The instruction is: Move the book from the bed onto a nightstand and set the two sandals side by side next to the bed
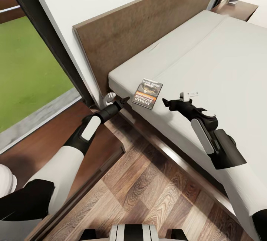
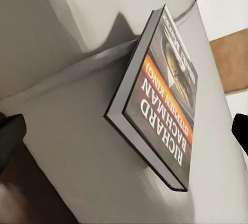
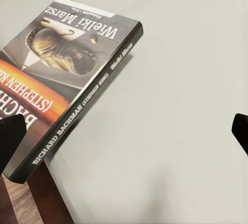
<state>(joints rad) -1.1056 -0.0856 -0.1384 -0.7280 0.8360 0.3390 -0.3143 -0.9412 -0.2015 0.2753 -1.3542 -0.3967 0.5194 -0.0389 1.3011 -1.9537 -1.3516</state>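
The book (image 1: 147, 93) overhangs the bed (image 1: 207, 70) edge; both open, empty tools, left tool (image 1: 122, 102) at 9 o'clock and right tool (image 1: 167, 103) at 3 o'clock, could push it off.

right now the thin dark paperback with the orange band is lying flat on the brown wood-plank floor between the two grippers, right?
Not quite. The thin dark paperback with the orange band lies flat on the off-white mattress of the bed, near its corner, not on the floor. The head view shows it there, between the left gripper and right gripper.
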